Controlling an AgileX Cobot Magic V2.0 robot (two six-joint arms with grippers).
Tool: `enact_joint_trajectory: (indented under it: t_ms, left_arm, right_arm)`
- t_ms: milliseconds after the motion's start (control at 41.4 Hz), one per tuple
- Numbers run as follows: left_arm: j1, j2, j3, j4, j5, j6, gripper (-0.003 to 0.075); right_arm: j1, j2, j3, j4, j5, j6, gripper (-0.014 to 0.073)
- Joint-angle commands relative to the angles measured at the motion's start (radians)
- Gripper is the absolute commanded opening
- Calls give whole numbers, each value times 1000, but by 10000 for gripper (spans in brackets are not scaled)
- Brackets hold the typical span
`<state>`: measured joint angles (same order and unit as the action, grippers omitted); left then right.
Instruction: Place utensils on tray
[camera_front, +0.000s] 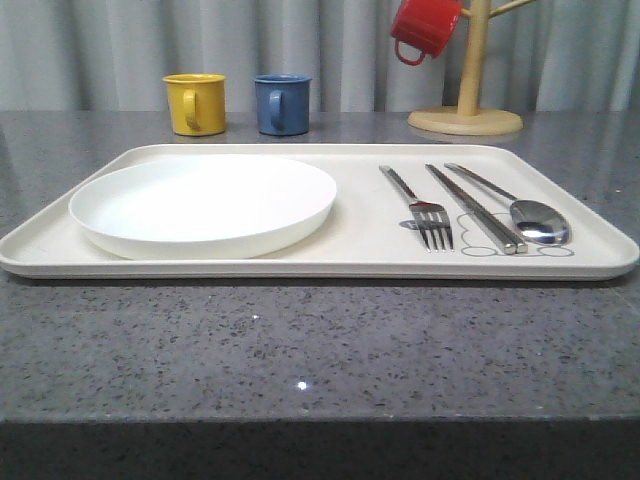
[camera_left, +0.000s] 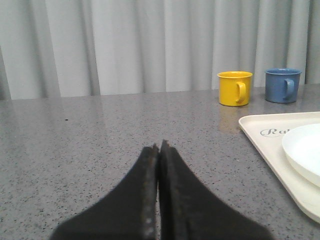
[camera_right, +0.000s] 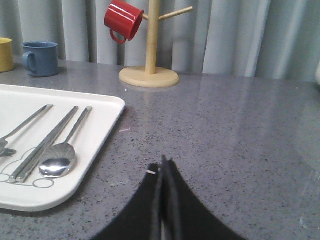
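Note:
The cream tray (camera_front: 350, 240) lies across the grey table. On its right half rest three silver utensils side by side: a fork (camera_front: 420, 210), a long flat piece (camera_front: 475, 210) and a spoon (camera_front: 525, 212). The right wrist view shows the spoon (camera_right: 60, 157), the flat piece (camera_right: 45, 145) and the fork handle (camera_right: 27, 122) on the tray (camera_right: 97, 135). My right gripper (camera_right: 163, 162) is shut and empty over bare table beside the tray's right edge. My left gripper (camera_left: 159, 147) is shut and empty over the table, off the tray's left end (camera_left: 265, 142).
A round white plate (camera_front: 205, 205) fills the tray's left half. A yellow mug (camera_front: 195, 103) and a blue mug (camera_front: 282, 104) stand behind the tray. A wooden mug tree (camera_front: 467, 95) at the back right carries a red mug (camera_front: 424, 27). Grey curtains close the back.

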<state>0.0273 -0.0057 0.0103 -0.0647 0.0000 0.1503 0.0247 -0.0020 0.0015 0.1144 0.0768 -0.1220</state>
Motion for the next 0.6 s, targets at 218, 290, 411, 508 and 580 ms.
enact_joint_trajectory:
  t_ms: [218, 290, 411, 508, 580]
  left_arm:
    - [-7, -22, -4, -10, -80, 2, -18]
    - [-7, -22, -4, -10, -80, 2, -18]
    - [-7, -22, -4, -10, -80, 2, -18]
    - [-7, -22, -4, -10, -80, 2, -18]
    - [-7, -22, -4, -10, -80, 2, -18]
  right_arm:
    - [-9, -25, 25, 1, -132, -5, -71]
    - [-9, -25, 25, 1, -132, -5, -71]
    - [-9, -25, 25, 1, -132, -5, -71]
    - [-11, -25, 25, 1, -132, -5, -71]
    - [-24, -25, 25, 1, -132, -5, -71]
